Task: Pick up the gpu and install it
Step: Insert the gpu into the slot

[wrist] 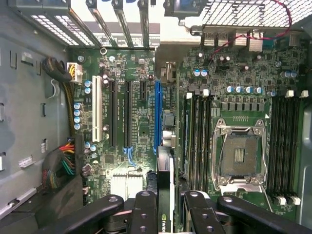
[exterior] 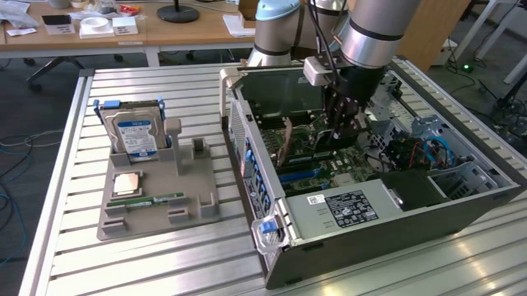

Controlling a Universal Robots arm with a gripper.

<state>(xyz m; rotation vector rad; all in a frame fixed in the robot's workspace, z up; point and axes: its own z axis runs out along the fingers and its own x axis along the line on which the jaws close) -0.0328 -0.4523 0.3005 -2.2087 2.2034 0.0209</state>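
Partly closed claw (wrist: 165, 204) clamps gpu (wrist: 165, 170) edge-on, card near blue slot (wrist: 157, 112) on motherboard (wrist: 131, 131).

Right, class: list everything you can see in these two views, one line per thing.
table: one, pale metal slats, under everything
holder: one, grey, on the exterior view's left
hard drive: one, blue-white label, upright in holder
processor chip: one, silvery, flat on holder
memory stick: one, green, lying on holder
computer case: one, dark grey, open, exterior view's right
motherboard: one, green, inside case
gpu: one, black edge, between the fingers, over motherboard
arm: one, silver, reaching into case
gripper: one, black, shut on gpu
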